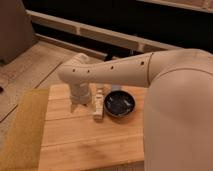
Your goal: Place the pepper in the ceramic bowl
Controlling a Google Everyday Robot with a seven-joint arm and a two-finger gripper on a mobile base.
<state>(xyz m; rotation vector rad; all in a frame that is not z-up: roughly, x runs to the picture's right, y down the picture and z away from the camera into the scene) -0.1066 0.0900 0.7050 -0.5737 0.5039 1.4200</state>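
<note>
One bulky pale arm [125, 75] reaching left from the near right, wrist bent down, gripper [80, 106] high above the wooden table [90, 145], its grip impossible to tell, pale block [98, 105] just beside it, black bowl [120, 103] next right, pepper hidden from sight.
</note>
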